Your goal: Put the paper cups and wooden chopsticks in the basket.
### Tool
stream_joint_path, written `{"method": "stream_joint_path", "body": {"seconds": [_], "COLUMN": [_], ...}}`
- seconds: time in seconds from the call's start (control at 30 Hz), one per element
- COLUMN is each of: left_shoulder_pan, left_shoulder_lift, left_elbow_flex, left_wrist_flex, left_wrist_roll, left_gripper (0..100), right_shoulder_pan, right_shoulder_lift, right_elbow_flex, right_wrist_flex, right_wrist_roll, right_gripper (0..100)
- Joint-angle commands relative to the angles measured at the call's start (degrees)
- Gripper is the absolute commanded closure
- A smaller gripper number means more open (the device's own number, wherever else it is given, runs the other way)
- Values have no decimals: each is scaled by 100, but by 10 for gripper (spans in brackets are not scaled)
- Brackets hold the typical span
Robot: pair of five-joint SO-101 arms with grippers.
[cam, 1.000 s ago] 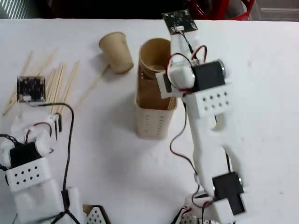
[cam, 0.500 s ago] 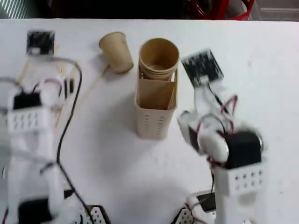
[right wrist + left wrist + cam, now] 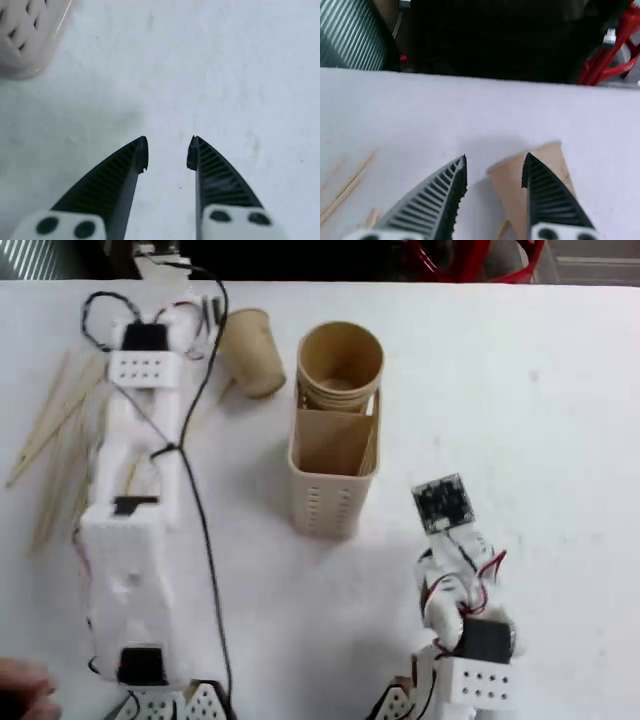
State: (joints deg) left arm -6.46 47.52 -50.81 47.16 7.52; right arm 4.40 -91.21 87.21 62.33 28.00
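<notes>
A tan paper cup [image 3: 247, 350] lies on its side at the far left of the white table. My left gripper [image 3: 208, 312] hangs open just left of it. In the left wrist view the gripper [image 3: 495, 162] is open with the cup [image 3: 512, 190] partly between its fingers. The beige basket [image 3: 330, 495] stands mid-table, and stacked paper cups [image 3: 340, 360] sit in its far compartment. Wooden chopsticks [image 3: 55, 435] lie scattered at the left, beside and under the left arm. My right gripper [image 3: 167, 150] is open over bare table, with the right arm [image 3: 465, 635] folded back at the front right.
A loose chopstick [image 3: 222, 392] lies by the lying cup. The basket's corner [image 3: 20, 35] is near the right gripper. Red metal tubing [image 3: 470, 260] stands beyond the far table edge. The table's right half is bare.
The left arm swung from the front left out to the far side, next to the lying cup. The right arm pulled back from over the basket to the front right.
</notes>
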Motion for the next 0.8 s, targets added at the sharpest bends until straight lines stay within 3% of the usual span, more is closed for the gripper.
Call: {"method": "stream_joint_path", "body": {"seconds": [0.0, 0.17, 0.27, 0.37, 0.77], "left_shoulder_pan": [127, 338, 479, 549, 541], "left_shoulder_lift": [1508, 3275, 3582, 3565, 2589], "left_elbow_flex": [-2444, -4413, -4343, -4079, -4501], "left_wrist_flex": [-536, -967, -1196, -923, 2207], "left_wrist_roll": [431, 246, -114, -149, -149], "left_gripper": [812, 902, 906, 906, 906], "right_shoulder_pan": [119, 101, 110, 92, 84], "right_shoulder_lift": [-936, -1103, -1095, -1165, -1191], "right_elbow_flex": [475, 615, 642, 651, 668], "right_wrist_flex": [-136, 127, 136, 136, 119], "right_wrist_roll": [-114, -123, -123, -123, -123], "right_gripper": [858, 858, 858, 858, 855]}}
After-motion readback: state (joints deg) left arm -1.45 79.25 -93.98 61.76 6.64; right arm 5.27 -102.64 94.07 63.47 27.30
